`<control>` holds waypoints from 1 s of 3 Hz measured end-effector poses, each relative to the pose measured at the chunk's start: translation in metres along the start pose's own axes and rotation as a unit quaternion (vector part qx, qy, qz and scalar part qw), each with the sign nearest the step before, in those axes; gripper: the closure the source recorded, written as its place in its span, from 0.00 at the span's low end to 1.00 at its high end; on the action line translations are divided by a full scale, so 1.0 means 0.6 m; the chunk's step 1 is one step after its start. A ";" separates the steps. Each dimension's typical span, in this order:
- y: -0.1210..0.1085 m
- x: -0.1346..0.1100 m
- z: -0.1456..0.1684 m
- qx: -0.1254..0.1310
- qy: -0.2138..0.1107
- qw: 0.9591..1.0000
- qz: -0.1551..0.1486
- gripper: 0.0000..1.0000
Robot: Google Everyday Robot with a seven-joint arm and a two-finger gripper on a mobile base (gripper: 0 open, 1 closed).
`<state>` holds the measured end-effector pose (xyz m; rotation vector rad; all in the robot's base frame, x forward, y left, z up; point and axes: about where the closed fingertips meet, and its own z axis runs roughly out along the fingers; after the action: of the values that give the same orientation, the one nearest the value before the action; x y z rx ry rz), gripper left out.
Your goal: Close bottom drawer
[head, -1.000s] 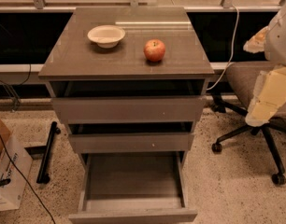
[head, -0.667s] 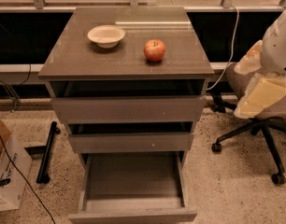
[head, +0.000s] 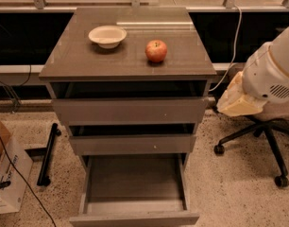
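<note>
Our hand hangs just right of the cabinet; whether it is apart or together, we cannot tell. The bottom drawer stands pulled far out at the cabinet's foot.

Desk, grey-brown, three drawers; bottom drawer pulled far out, its shallow grey box open to view; middle drawer and top drawer above it, a dark gap over each front; white bowl and red apple on the desk top, near each other, not touching; gripper, cream-coloured, right of the desk, level with the top drawer, apart from it; white arm above it; office chair beneath.
</note>
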<state>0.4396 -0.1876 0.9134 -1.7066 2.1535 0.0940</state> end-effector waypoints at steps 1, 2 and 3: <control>0.000 -0.002 0.004 0.003 -0.003 1.000 -0.002 1.00; 0.001 -0.002 0.003 0.003 -0.003 1.000 -0.002 1.00; 0.004 0.003 0.044 0.001 0.001 1.000 0.003 1.00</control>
<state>0.4442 -0.1810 0.8880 -1.7002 2.1601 0.0921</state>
